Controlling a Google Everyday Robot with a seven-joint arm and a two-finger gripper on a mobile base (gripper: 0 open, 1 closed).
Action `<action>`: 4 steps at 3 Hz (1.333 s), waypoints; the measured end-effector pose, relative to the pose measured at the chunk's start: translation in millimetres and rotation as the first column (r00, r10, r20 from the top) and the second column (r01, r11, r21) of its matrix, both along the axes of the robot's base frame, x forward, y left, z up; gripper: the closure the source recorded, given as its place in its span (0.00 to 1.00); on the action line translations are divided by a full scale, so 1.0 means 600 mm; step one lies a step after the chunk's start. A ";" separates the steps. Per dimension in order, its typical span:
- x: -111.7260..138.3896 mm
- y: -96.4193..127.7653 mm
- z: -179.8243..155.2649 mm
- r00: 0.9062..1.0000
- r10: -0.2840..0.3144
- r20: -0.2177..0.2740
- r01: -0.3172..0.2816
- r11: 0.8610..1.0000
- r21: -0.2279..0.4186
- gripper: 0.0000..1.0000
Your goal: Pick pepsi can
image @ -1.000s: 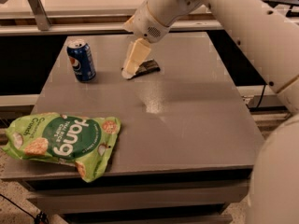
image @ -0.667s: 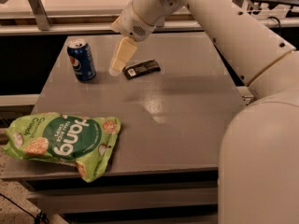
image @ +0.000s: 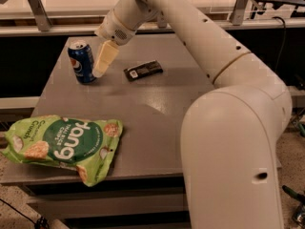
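pepsi can (image: 82,63) stands upright just at 9 o'clock of the tool (image: 102,65); open or closed, i cannot tell.

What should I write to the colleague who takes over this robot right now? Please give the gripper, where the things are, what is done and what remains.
Gripper: low over the table, close beside the right side of the pepsi can; whether it touches the can cannot be seen.
Pepsi can: upright, far left part of the table, not lifted.
Other things: black wrapped bar lies to the right of the gripper; green chip bag lies at the near left edge.
Done: gripper brought next to the can.
Left: take hold of the can and lift it.
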State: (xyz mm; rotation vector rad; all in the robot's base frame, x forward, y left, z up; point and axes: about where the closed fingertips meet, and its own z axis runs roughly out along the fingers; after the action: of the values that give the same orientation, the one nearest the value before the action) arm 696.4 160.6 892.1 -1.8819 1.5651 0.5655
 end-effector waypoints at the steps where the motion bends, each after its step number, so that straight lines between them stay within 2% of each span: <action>1: 0.003 0.047 -0.009 0.999 0.042 -0.023 -0.042 0.999 0.028 0.16; 2: -0.022 0.079 -0.013 0.993 0.105 -0.061 -0.103 0.994 0.044 0.41; 3: -0.059 0.085 0.001 0.984 0.151 -0.093 -0.145 0.987 0.064 0.64; 4: -0.092 0.079 0.047 0.980 0.184 -0.078 -0.177 0.980 0.095 0.88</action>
State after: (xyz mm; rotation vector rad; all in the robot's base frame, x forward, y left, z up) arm 641.4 207.9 920.3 -1.9675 1.4062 0.7919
